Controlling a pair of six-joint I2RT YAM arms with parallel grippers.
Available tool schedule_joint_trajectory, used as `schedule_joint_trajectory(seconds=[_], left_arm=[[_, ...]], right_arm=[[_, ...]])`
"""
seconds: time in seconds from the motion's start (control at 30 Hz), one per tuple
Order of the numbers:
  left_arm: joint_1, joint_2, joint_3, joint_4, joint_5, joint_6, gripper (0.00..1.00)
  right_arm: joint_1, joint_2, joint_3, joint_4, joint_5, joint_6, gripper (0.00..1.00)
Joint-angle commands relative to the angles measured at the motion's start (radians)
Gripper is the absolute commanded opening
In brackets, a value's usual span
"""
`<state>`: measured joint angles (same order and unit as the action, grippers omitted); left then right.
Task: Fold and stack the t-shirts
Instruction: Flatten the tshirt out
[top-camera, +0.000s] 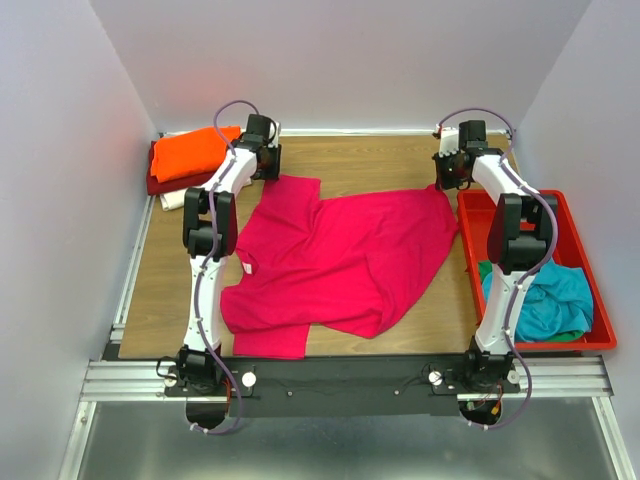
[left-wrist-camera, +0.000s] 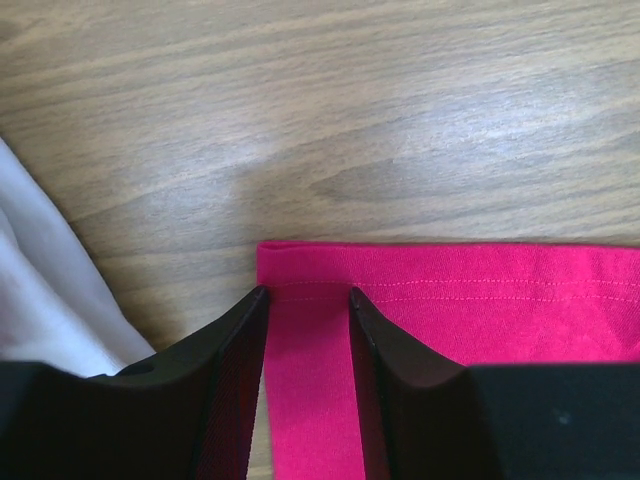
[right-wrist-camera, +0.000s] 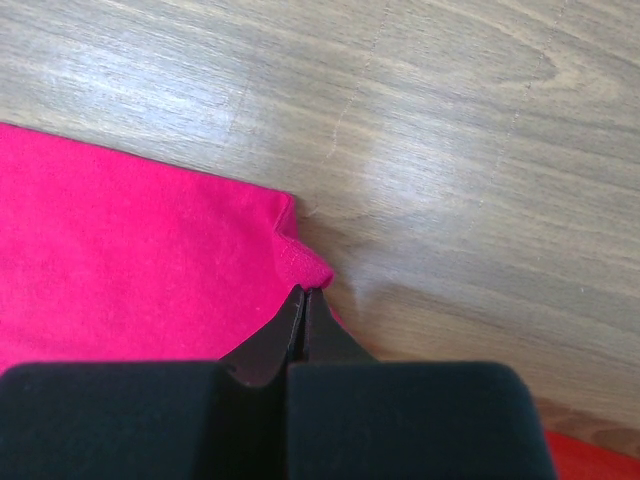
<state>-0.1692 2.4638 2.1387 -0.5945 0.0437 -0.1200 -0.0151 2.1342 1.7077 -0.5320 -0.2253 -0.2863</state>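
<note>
- A teal t-shirt (top-camera: 545, 300) is held in the red tray (top-camera: 560, 345), near right
- The pink-red t-shirt (top-camera: 340, 255) is spread across the middle of the worktop (top-camera: 160, 270)
- Its far right corner is clamped in the closed right pincer (right-wrist-camera: 303, 292)
- Its far left hem corner is straddled by the left pincer (left-wrist-camera: 308, 295), fingers parted
- An orange t-shirt (top-camera: 190, 150) is stacked on a dark red t-shirt (top-camera: 158, 184), far left
</note>
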Motion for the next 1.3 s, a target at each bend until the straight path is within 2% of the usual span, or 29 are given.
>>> schedule_joint_trajectory(seconds=[0.0,0.2,0.4,0.5,0.97,1.13,1.17,1.23,1.27], left_arm=[[0.008,0.026,0.03,-0.053,-0.015,-0.004,0.46],[0.014,-0.009,0.055,-0.03,-0.019,-0.01,0.48],[0.027,0.041,0.122,-0.066,0.028,-0.017,0.47],[0.028,0.046,0.11,-0.064,0.035,-0.015,0.47],[0.031,0.081,0.089,-0.096,0.104,-0.009,0.4],[0.034,0.08,0.086,-0.102,0.096,-0.004,0.19],[0.036,0.08,0.084,-0.102,0.094,-0.004,0.1],[0.037,0.072,0.084,-0.1,0.088,-0.003,0.0],[0.037,0.06,0.082,-0.097,0.084,-0.003,0.0]], right_arm=[[-0.003,-0.002,-0.011,0.013,-0.022,0.001,0.01],[-0.003,-0.005,-0.013,0.013,-0.025,-0.002,0.01],[-0.003,-0.007,-0.017,0.013,-0.022,-0.007,0.0],[-0.003,-0.008,-0.017,0.013,-0.023,-0.01,0.0],[-0.003,-0.019,-0.02,0.013,-0.035,-0.008,0.0],[-0.003,-0.033,-0.028,0.013,-0.042,-0.007,0.01],[-0.003,-0.036,-0.028,0.013,-0.045,-0.008,0.01],[-0.005,-0.037,-0.03,0.012,-0.049,-0.01,0.0],[-0.003,-0.042,-0.031,0.013,-0.051,-0.01,0.01]])
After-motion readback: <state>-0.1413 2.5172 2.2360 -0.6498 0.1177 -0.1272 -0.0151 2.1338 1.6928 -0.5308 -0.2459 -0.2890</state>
